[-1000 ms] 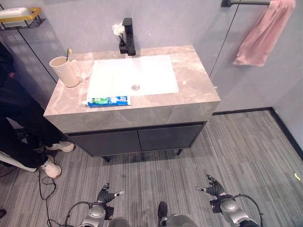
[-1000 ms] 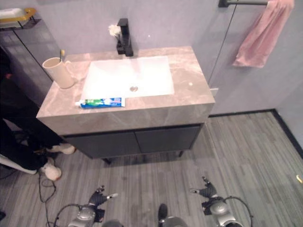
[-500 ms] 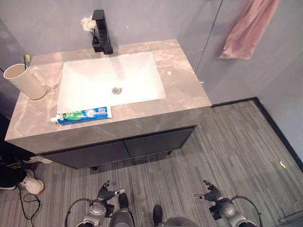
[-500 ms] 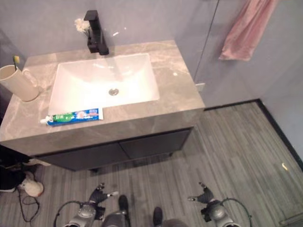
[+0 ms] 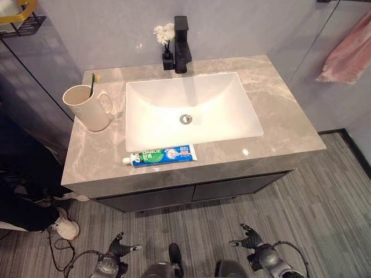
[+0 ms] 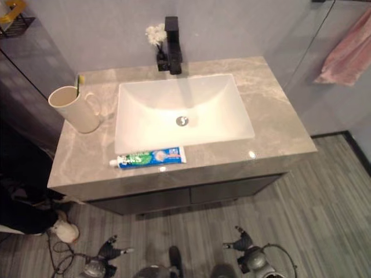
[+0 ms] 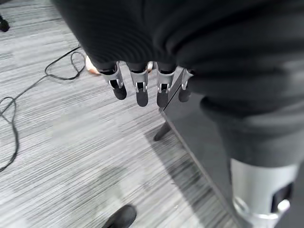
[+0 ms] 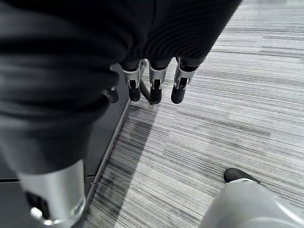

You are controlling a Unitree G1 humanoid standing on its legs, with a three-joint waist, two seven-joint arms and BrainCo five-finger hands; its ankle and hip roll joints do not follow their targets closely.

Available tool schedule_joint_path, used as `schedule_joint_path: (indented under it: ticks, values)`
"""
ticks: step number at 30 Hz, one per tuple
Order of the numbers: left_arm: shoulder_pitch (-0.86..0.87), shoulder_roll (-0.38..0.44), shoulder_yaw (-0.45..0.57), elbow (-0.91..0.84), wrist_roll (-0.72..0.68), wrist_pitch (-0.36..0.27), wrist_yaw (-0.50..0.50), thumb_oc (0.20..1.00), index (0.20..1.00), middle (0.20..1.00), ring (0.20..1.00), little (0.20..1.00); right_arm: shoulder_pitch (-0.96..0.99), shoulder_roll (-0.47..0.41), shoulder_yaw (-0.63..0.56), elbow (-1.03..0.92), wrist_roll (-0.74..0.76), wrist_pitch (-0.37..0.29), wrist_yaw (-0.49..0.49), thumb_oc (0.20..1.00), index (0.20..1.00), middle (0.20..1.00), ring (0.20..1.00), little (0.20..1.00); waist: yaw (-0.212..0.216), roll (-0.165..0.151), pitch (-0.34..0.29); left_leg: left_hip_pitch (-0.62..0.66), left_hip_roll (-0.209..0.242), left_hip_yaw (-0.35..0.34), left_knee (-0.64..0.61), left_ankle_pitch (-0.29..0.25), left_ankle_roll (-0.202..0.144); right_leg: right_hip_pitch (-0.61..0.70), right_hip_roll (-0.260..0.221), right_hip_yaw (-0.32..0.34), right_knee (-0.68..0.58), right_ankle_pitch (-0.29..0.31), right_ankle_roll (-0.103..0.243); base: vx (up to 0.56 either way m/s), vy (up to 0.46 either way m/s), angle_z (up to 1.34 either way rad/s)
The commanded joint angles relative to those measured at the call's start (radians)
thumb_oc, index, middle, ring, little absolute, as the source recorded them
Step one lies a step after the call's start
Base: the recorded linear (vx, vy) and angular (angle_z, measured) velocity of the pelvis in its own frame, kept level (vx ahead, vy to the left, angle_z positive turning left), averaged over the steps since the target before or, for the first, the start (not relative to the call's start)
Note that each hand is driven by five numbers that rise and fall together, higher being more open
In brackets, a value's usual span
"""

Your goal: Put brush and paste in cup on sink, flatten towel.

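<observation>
From my left eye feed, the cream cup (image 5: 88, 108) stands on the counter (image 5: 278, 113) left of the white sink basin (image 5: 191, 110), and the brush (image 5: 91, 84) is already in it, only its green top poking over the rim. The paste (image 5: 162, 156) lies flat on the counter's front strip, just ahead of the basin, nothing touching it. The pink towel (image 5: 349, 55) hangs at the far right, cut off by the edge. The shelf basket (image 5: 17, 14) up top left is clipped too, so I can't tell what's in it.

Right eye feed: same layout, plus a person's shoe (image 6: 65, 231) on the floor at the left.

Left wrist feed: left robot hand (image 7: 142, 88) hangs over the floor, fingers straight, holding nothing.

Right wrist feed: right robot hand (image 8: 154, 85) is the same, fingers straight and empty, beside the dark cabinet front (image 8: 102, 137).
</observation>
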Motion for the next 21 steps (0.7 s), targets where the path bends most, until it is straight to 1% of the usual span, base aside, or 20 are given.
schedule_joint_path:
  ticks: [1, 2, 3, 5, 7, 8, 9, 10, 11, 12, 13, 14, 15, 16, 17, 18, 19, 21]
  values:
    - [-0.016, 0.018, -0.020, -0.037, 0.060, -0.023, -0.014, 1.000, 1.000, 1.000, 1.000, 1.000, -0.027, -0.051, -0.004, -0.015, 0.028, -0.022, -0.008, 1.000, 1.000, 1.000, 1.000, 1.000, 0.014, -0.007, -0.007, -0.056, 0.053, -0.009, 0.076, -0.020, -0.101, -0.003, -0.018, -0.042, -0.208, 0.205, 0.021, 0.09, -0.102, 0.04]
    - [-0.014, 0.024, -0.030, -0.046, 0.071, -0.028, -0.013, 1.000, 1.000, 1.000, 1.000, 1.000, -0.027, -0.056, -0.001, -0.016, 0.025, -0.024, -0.008, 1.000, 1.000, 1.000, 1.000, 1.000, 0.009, -0.006, 0.002, -0.051, 0.055, -0.027, 0.081, -0.022, -0.107, -0.019, -0.026, -0.032, -0.232, 0.219, 0.023, 0.10, -0.118, 0.01]
    - [-0.002, 0.036, -0.041, -0.068, 0.092, -0.033, -0.016, 1.000, 1.000, 1.000, 1.000, 1.000, -0.025, -0.061, 0.002, -0.021, 0.018, -0.025, -0.002, 1.000, 1.000, 1.000, 1.000, 1.000, 0.009, -0.010, 0.005, -0.052, 0.053, -0.041, 0.099, -0.026, -0.110, -0.004, -0.025, -0.013, -0.244, 0.217, 0.030, 0.08, -0.091, 0.27]
    - [0.012, 0.060, -0.070, -0.116, 0.143, -0.040, -0.015, 1.000, 1.000, 1.000, 1.000, 1.000, -0.023, -0.072, 0.000, -0.016, 0.008, -0.026, -0.004, 1.000, 1.000, 1.000, 1.000, 1.000, 0.021, -0.018, 0.012, -0.051, 0.052, -0.051, 0.113, -0.032, -0.114, 0.017, -0.032, -0.022, -0.267, 0.224, 0.029, 0.02, -0.104, 0.67]
    - [0.046, 0.086, -0.094, -0.181, 0.185, -0.057, -0.022, 1.000, 1.000, 1.000, 1.000, 1.000, -0.012, -0.089, -0.011, -0.003, 0.001, -0.029, -0.005, 1.000, 1.000, 1.000, 1.000, 1.000, 0.038, -0.018, 0.008, -0.058, 0.051, -0.062, 0.120, -0.033, -0.121, 0.039, -0.036, -0.051, -0.307, 0.231, 0.026, 0.02, -0.159, 0.77]
    - [0.093, 0.126, -0.119, -0.274, 0.219, -0.079, -0.038, 1.000, 1.000, 1.000, 1.000, 1.000, 0.002, -0.112, -0.026, 0.021, -0.011, -0.034, -0.005, 1.000, 1.000, 1.000, 1.000, 1.000, 0.058, -0.013, -0.002, -0.061, 0.054, -0.077, 0.117, -0.028, -0.131, 0.072, -0.036, -0.076, -0.344, 0.234, 0.025, 0.04, -0.133, 0.49]
    - [0.097, 0.130, -0.120, -0.280, 0.218, -0.077, -0.040, 1.000, 1.000, 1.000, 1.000, 1.000, 0.004, -0.111, -0.026, 0.021, -0.012, -0.034, -0.005, 1.000, 1.000, 1.000, 1.000, 1.000, 0.056, -0.013, -0.003, -0.060, 0.055, -0.079, 0.117, -0.027, -0.131, 0.075, -0.035, -0.079, -0.347, 0.236, 0.025, 0.09, -0.178, 0.50]
    - [0.147, 0.179, -0.127, -0.367, 0.236, -0.102, -0.060, 1.000, 1.000, 1.000, 1.000, 1.000, 0.016, -0.129, -0.044, 0.053, -0.022, -0.035, -0.008, 1.000, 1.000, 1.000, 1.000, 1.000, 0.077, -0.007, -0.010, -0.057, 0.059, -0.097, 0.105, -0.019, -0.141, 0.100, -0.034, -0.101, -0.377, 0.238, 0.025, 0.05, -0.089, 0.42]
    - [0.150, 0.182, -0.127, -0.371, 0.236, -0.100, -0.061, 1.000, 1.000, 1.000, 1.000, 1.000, 0.018, -0.128, -0.044, 0.053, -0.022, -0.036, -0.008, 1.000, 1.000, 1.000, 1.000, 1.000, 0.075, -0.008, -0.011, -0.056, 0.059, -0.099, 0.104, -0.018, -0.142, 0.103, -0.034, -0.104, -0.379, 0.239, 0.024, 0.06, -0.127, 0.42]
    - [0.170, 0.210, -0.135, -0.411, 0.253, -0.113, -0.066, 1.000, 1.000, 1.000, 1.000, 1.000, 0.020, -0.136, -0.057, 0.078, -0.028, -0.035, -0.013, 1.000, 1.000, 1.000, 1.000, 1.000, 0.085, -0.005, -0.015, -0.055, 0.060, -0.110, 0.095, -0.012, -0.147, 0.115, -0.034, -0.116, -0.394, 0.241, 0.025, 0.04, -0.134, 0.35]
    - [0.201, 0.302, -0.171, -0.543, 0.307, -0.162, -0.065, 1.000, 1.000, 1.000, 1.000, 1.000, 0.017, -0.147, -0.095, 0.153, -0.026, -0.030, -0.033, 1.000, 1.000, 1.000, 1.000, 1.000, 0.105, 0.006, -0.024, -0.051, 0.064, -0.131, 0.070, 0.000, -0.157, 0.141, -0.037, -0.144, -0.423, 0.242, 0.027, 0.05, -0.161, 0.63]
    - [0.211, 0.348, -0.181, -0.603, 0.328, -0.176, -0.059, 1.000, 1.000, 1.000, 1.000, 1.000, 0.015, -0.143, -0.107, 0.167, -0.019, -0.032, -0.038, 1.000, 1.000, 1.000, 1.000, 1.000, 0.110, 0.007, -0.026, -0.048, 0.066, -0.137, 0.060, 0.005, -0.161, 0.147, -0.037, -0.153, -0.430, 0.243, 0.029, 0.05, -0.144, 0.78]
    - [0.210, 0.413, -0.200, -0.677, 0.370, -0.197, -0.044, 1.000, 1.000, 1.000, 1.000, 1.000, 0.014, -0.143, -0.115, 0.183, -0.012, -0.032, -0.045, 1.000, 1.000, 1.000, 1.000, 1.000, 0.111, 0.013, -0.030, -0.043, 0.067, -0.141, 0.049, 0.008, -0.164, 0.151, -0.035, -0.159, -0.428, 0.239, 0.029, 0.02, -0.052, 0.50]
    - [0.214, 0.419, -0.198, -0.684, 0.368, -0.194, -0.046, 1.000, 1.000, 1.000, 1.000, 1.000, 0.014, -0.140, -0.116, 0.184, -0.013, -0.032, -0.045, 1.000, 1.000, 1.000, 1.000, 1.000, 0.112, 0.011, -0.030, -0.041, 0.067, -0.141, 0.047, 0.009, -0.164, 0.152, -0.035, -0.159, -0.428, 0.238, 0.029, 0.04, -0.039, 0.14]
    - [0.218, 0.503, -0.210, -0.780, 0.398, -0.226, -0.033, 1.000, 1.000, 1.000, 1.000, 1.000, 0.022, -0.143, -0.110, 0.201, -0.030, -0.027, -0.047, 1.000, 1.000, 1.000, 1.000, 1.000, 0.115, 0.020, -0.037, -0.033, 0.067, -0.144, 0.039, 0.009, -0.164, 0.154, -0.034, -0.167, -0.420, 0.233, 0.029, 0.04, -0.013, -0.02]
    - [0.228, 0.550, -0.206, -0.836, 0.404, -0.237, -0.032, 1.000, 1.000, 1.000, 1.000, 1.000, 0.026, -0.144, -0.107, 0.202, -0.041, -0.027, -0.050, 1.000, 1.000, 1.000, 1.000, 1.000, 0.115, 0.022, -0.042, -0.028, 0.067, -0.143, 0.033, 0.009, -0.164, 0.156, -0.034, -0.169, -0.417, 0.230, 0.028, 0.04, -0.012, 0.00]
    - [0.235, 0.557, -0.201, -0.845, 0.402, -0.235, -0.035, 1.000, 1.000, 1.000, 1.000, 1.000, 0.027, -0.141, -0.108, 0.202, -0.042, -0.027, -0.050, 1.000, 1.000, 1.000, 1.000, 1.000, 0.115, 0.020, -0.042, -0.027, 0.067, -0.144, 0.032, 0.010, -0.164, 0.157, -0.034, -0.170, -0.416, 0.230, 0.028, 0.03, 0.005, 0.06]
    - [0.255, 0.651, -0.182, -0.966, 0.396, -0.263, -0.047, 1.000, 1.000, 1.000, 1.000, 1.000, 0.039, -0.143, -0.108, 0.205, -0.055, -0.024, -0.049, 1.000, 1.000, 1.000, 1.000, 1.000, 0.113, 0.025, -0.049, -0.016, 0.064, -0.144, 0.022, 0.010, -0.164, 0.162, -0.037, -0.173, -0.415, 0.229, 0.030, 0.05, 0.017, 0.09]
